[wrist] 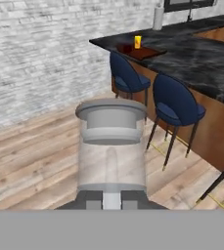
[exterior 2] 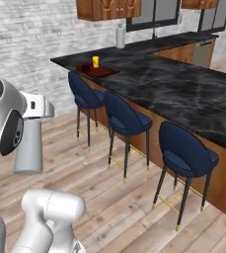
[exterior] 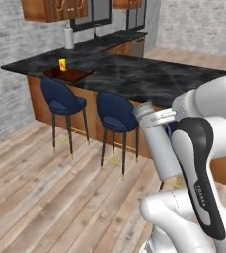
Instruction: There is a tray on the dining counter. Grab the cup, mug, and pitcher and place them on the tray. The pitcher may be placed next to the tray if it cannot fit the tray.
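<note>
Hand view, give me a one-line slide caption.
Gripper carries the pitcher toward the dining counter, where the cup stands on the tray.

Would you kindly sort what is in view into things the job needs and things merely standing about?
Job:
- pitcher, held in the hand
- yellow cup
- tray
- dining counter

Standing about:
- blue stools
- white roll on the far counter

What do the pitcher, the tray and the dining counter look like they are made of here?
Pitcher: translucent grey glass or clear plastic; floor shows through, opaque grey lid.
Tray: dark reddish-brown, matte, probably wood.
Dining counter: black polished marble look, pale veins, brown wood front.
</note>
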You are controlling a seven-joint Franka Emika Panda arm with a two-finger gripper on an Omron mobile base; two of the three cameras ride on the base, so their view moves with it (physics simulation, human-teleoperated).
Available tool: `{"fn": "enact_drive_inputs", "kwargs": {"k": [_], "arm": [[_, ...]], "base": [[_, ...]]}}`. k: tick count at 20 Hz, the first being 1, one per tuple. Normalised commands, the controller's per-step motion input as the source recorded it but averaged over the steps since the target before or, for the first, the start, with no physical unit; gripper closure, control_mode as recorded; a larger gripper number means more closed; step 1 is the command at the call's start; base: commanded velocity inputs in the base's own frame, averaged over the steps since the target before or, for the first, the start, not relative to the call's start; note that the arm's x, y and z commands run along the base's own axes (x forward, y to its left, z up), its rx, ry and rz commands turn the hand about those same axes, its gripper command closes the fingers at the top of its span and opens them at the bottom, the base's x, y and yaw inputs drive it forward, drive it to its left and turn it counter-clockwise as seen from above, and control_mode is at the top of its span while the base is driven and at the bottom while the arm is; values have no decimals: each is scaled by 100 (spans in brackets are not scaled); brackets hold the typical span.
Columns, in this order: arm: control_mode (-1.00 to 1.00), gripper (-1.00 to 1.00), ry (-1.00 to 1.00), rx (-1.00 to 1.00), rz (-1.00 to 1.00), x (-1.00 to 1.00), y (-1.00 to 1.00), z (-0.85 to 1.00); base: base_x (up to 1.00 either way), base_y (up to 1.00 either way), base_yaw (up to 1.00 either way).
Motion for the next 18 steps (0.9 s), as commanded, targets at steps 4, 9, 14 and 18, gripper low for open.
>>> {"fn": "enact_drive_inputs", "kwargs": {"k": [4, 9, 14, 18], "arm": [[100, 100, 0, 0, 0, 0, 0, 0], [100, 100, 0, 0, 0, 0, 0, 0], [100, 100, 0, 0, 0, 0, 0, 0], [100, 100, 0, 0, 0, 0, 0, 0]], "base": [[42, 100, -34], [44, 100, -37], [45, 100, -40], [53, 100, -42]]}}
